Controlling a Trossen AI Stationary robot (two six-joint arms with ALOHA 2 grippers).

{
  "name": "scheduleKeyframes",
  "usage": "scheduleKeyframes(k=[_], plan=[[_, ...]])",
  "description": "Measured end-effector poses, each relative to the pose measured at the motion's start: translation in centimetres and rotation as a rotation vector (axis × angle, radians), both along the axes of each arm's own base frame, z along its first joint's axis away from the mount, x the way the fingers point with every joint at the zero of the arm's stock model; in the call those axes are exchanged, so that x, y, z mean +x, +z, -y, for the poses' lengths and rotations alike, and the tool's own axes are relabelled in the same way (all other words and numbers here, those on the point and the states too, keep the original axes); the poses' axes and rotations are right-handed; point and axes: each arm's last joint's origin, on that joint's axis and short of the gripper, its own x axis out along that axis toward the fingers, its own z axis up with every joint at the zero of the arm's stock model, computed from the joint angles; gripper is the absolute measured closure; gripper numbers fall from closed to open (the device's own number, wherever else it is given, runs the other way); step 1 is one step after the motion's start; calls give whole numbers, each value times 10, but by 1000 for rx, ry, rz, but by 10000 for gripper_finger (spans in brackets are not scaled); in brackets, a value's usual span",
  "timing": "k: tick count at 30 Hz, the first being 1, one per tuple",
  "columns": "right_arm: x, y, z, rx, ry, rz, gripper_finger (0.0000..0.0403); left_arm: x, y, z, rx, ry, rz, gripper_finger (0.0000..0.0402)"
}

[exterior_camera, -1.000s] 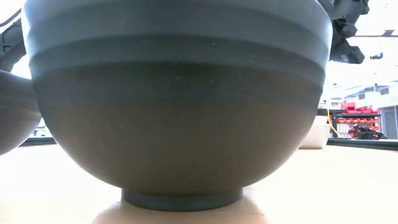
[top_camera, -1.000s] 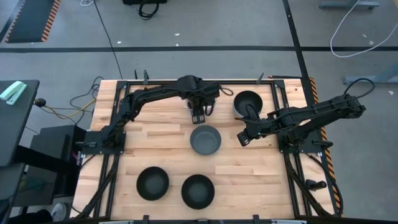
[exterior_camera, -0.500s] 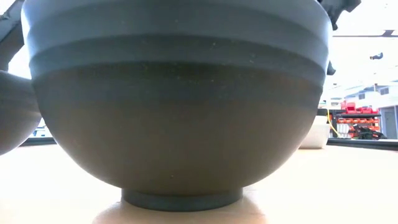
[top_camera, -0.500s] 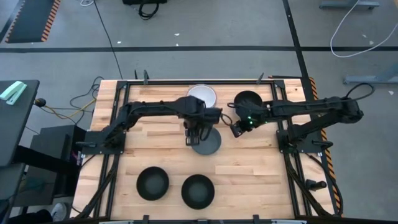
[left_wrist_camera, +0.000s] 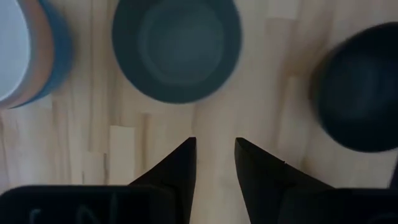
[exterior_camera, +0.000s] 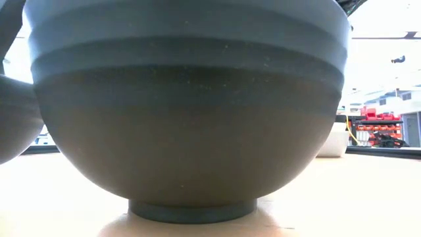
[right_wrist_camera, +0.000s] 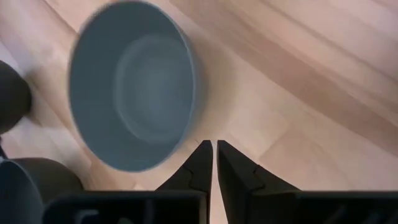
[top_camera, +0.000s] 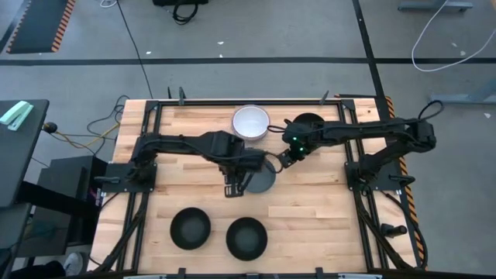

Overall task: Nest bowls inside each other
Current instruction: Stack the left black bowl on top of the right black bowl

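Note:
A dark grey bowl [top_camera: 264, 180] stands mid-table, also in the left wrist view [left_wrist_camera: 176, 46] and the right wrist view [right_wrist_camera: 130, 84]. A stack with a white bowl on top [top_camera: 251, 122] stands at the far edge; its orange and blue rims [left_wrist_camera: 46, 50] show beneath. One black bowl [top_camera: 309, 124] stands to the stack's right, and two black bowls [top_camera: 190, 228] [top_camera: 246, 237] near the front. My left gripper [left_wrist_camera: 214, 155] hovers open over bare wood at the grey bowl's left-near side. My right gripper [right_wrist_camera: 214, 158] is shut, just right of that bowl's far rim.
In the low view one front black bowl [exterior_camera: 191, 112] fills the picture, with another [exterior_camera: 13, 112] at its left. Bare wood [top_camera: 325, 217] lies at the near right of the table. Black frame rails [top_camera: 358, 194] run along both sides.
My left gripper has swung from the white stack at the far edge toward the near edge, past the dark grey bowl's left side, which uncovers the stack. My right gripper has moved toward the table's left, closing in on the dark grey bowl. No bowl has moved.

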Motion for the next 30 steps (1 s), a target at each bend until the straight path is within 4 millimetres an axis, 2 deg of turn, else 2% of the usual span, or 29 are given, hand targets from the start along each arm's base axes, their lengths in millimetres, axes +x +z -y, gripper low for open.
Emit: scheduleKeyframes(k=[3,8,13,19,23,30], plan=[[7,-3,2,19,11,-1,368,-6,6,12,-7,-14,18,284],[27,11,7,4,16,27,368,-12,9,33,-14,-49,27,290],[44,20,11,-11,36,-24,368,-18,9,55,-15,-109,27,290],[60,26,15,-36,60,-53,369,-29,17,71,-6,-122,52,294],[60,24,16,-57,100,-64,369,-38,23,82,8,-75,84,300],[45,19,33,-105,236,-160,369,-50,35,88,70,128,186,308]])
